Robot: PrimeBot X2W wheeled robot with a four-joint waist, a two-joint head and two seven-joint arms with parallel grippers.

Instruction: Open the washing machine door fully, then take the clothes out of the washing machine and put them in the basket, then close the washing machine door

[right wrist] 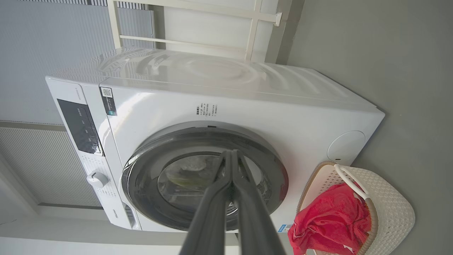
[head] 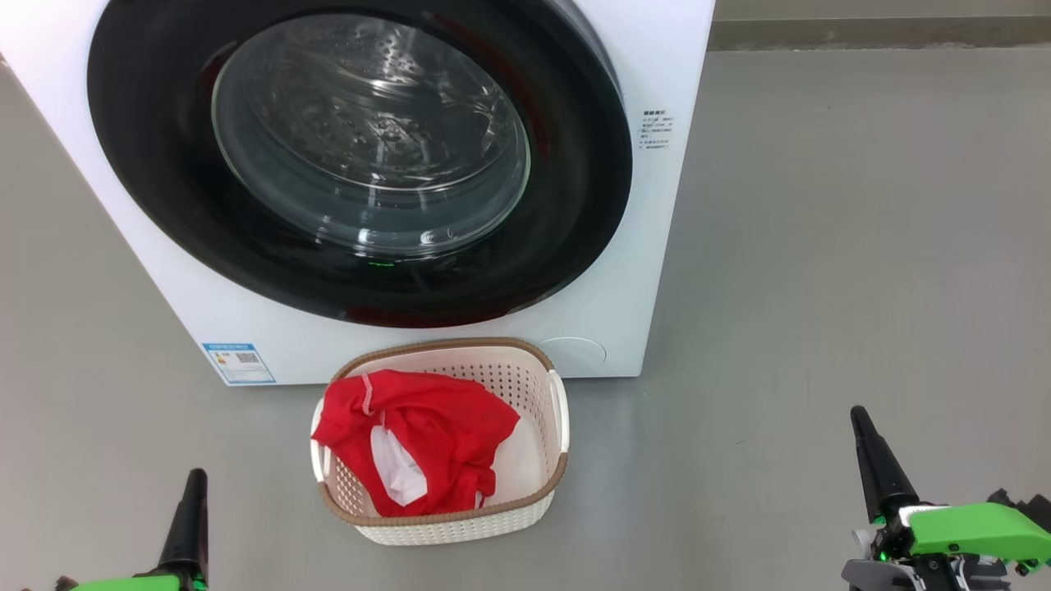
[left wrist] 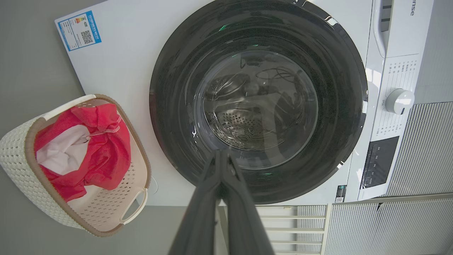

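The washing machine [head: 657, 263] stands ahead with its round black door [head: 156, 189] lying flat against the front, the steel drum visible through the glass. In front of it sits the cream basket [head: 460, 343] holding the red clothes [head: 435, 427]. My left gripper [head: 195, 478] is low at the left, shut and holding nothing. My right gripper [head: 858, 414] is low at the right, also shut and holding nothing. Both are well back from the basket. The left wrist view shows the door [left wrist: 170, 106], basket [left wrist: 21, 156] and clothes [left wrist: 106, 156]; the right wrist view shows the door [right wrist: 141, 177] and basket [right wrist: 393, 205].
Grey floor [head: 862, 246] spreads around the machine, and a wall base [head: 878, 33] runs at the far right. The control knob [left wrist: 400, 101] and dark panel [left wrist: 378, 163] sit on the machine's top strip. A white rack [right wrist: 253, 32] and ribbed wall panels stand behind it.
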